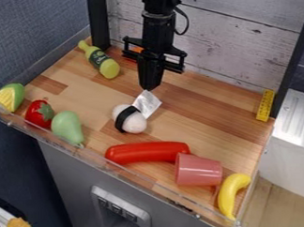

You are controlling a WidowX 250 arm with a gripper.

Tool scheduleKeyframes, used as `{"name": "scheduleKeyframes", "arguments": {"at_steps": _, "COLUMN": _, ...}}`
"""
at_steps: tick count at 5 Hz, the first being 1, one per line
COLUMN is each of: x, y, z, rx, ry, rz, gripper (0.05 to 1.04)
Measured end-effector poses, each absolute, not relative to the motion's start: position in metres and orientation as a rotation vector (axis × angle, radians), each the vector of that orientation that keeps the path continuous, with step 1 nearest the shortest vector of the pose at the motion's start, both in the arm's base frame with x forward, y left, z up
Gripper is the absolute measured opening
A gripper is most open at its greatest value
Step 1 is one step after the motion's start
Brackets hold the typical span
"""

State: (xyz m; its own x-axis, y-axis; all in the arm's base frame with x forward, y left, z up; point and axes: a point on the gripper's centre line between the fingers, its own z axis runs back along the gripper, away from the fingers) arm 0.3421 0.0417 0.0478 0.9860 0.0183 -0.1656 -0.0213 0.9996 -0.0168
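The black gripper [149, 88] hangs over the upper middle of the wooden board, its fingers together and pointing down. A silvery-white flat piece [147, 103] lies right below the fingertips; whether they touch it I cannot tell. Beside that piece, just to its lower left, is a white rice-ball toy [134, 123] with a black band. Further toward the front edge lies a long red toy [147, 152], its right end against a pink cup [198, 170] tipped on its side. A yellow banana [231, 195] is at the front right corner.
Along the left are a green bottle [100, 60], corn [9, 97], a red strawberry-like toy [39, 114] and a green pear [67, 127]. A yellow ruler-like strip [265, 105] lies at the right. A clear rim [132, 177] edges the front; a whitewashed plank wall [242, 41] stands behind.
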Motion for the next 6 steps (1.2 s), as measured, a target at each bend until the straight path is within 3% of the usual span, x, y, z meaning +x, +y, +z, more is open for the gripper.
{"name": "scheduleKeyframes", "arguments": {"at_steps": 1, "x": 0.345, "y": 0.052, "z": 0.054, "rx": -0.019, "ry": 0.16, "rz": 0.076, "gripper": 0.23}}
{"name": "scheduleKeyframes", "arguments": {"at_steps": 2, "x": 0.35, "y": 0.079, "z": 0.061, "rx": -0.017, "ry": 0.143, "rz": 0.186, "gripper": 0.467}}
{"name": "scheduleKeyframes", "arguments": {"at_steps": 3, "x": 0.355, "y": 0.101, "z": 0.067, "rx": -0.024, "ry": 0.135, "rz": 0.271, "gripper": 0.766}}
{"name": "scheduleKeyframes", "arguments": {"at_steps": 4, "x": 0.359, "y": 0.119, "z": 0.07, "rx": -0.022, "ry": 0.132, "rz": 0.288, "gripper": 0.989}}
{"name": "scheduleKeyframes", "arguments": {"at_steps": 6, "x": 0.369, "y": 0.131, "z": 0.056, "rx": -0.018, "ry": 0.132, "rz": 0.146, "gripper": 1.001}}
